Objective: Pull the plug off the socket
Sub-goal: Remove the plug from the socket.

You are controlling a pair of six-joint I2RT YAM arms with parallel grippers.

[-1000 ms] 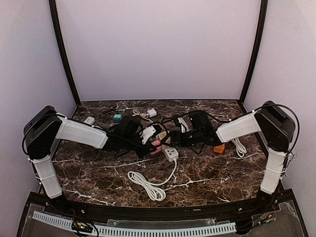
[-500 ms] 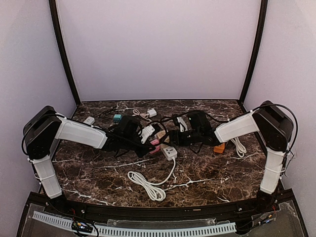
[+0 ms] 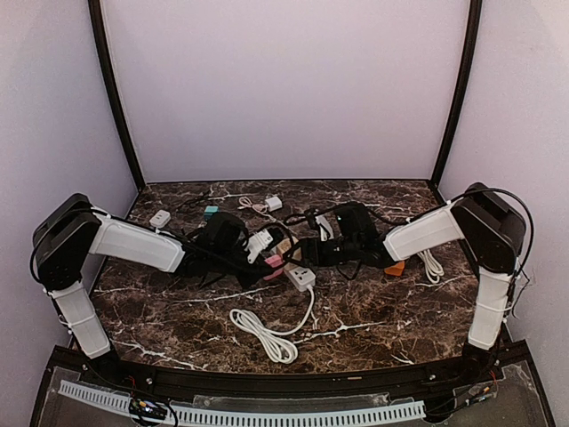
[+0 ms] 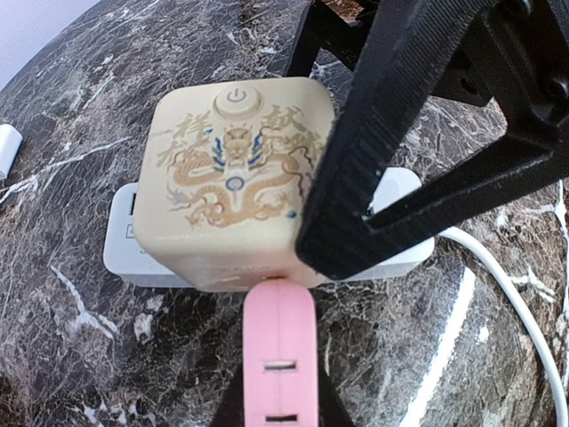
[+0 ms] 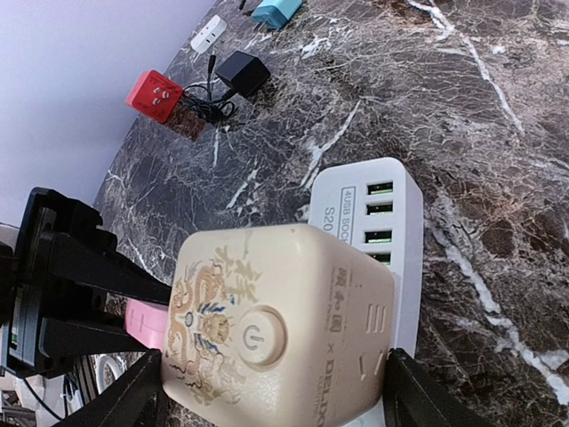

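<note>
- Pink plug (image 4: 278,356) sat butted against one side face of the cream, dragon-printed socket cube (image 4: 236,178), near the middle of the marble table (image 5: 498,107).
- Left hand (image 4: 278,402) was clenched on the plug.
- Right hand (image 5: 280,391) had its fingers spread wide on either side of the cube; whether they pressed it could not be told.
- White power strip (image 5: 378,213) lay under the cube, touching it.

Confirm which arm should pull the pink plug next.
Left. The left gripper is shut on the pink plug, plugged into the cream cube socket. The right gripper stands open astride that socket, likely better placed to brace it.
</note>
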